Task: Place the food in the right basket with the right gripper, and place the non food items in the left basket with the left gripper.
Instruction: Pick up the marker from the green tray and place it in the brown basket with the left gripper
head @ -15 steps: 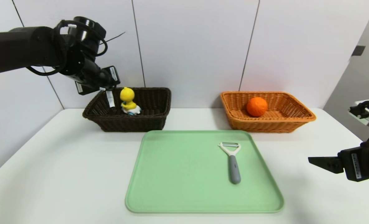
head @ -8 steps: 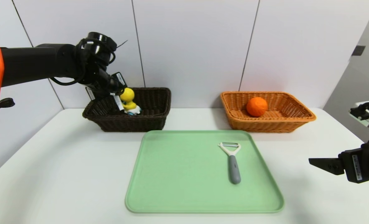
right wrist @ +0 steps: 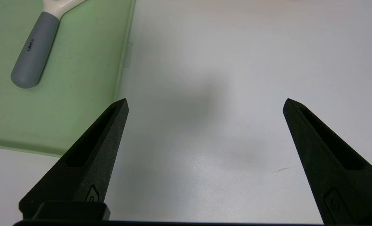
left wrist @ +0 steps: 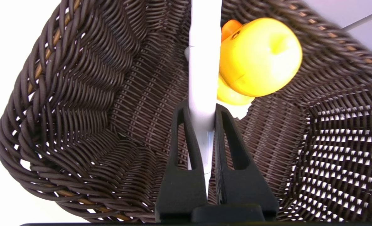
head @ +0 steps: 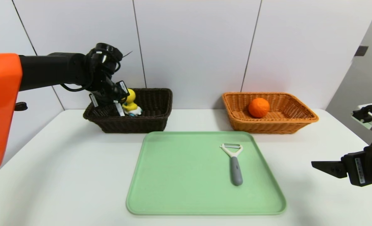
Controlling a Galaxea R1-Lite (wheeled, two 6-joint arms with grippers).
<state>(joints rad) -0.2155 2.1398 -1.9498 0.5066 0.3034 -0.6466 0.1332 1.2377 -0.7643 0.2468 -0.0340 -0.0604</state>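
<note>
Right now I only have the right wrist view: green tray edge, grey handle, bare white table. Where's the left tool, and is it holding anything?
Observer: The left tool is over the dark brown woven basket, shut on a white marker pen.
Operator: Anything else in that basket?
Observer: Yes, a yellow duck toy with a white base, beside the pen.
Operator: And the food?
Observer: The round orange fruit is in the orange-tan wicker basket.
Operator: What's on the other end of my grey handle?
Observer: A white Y-shaped peeler head with a metal blade.
</note>
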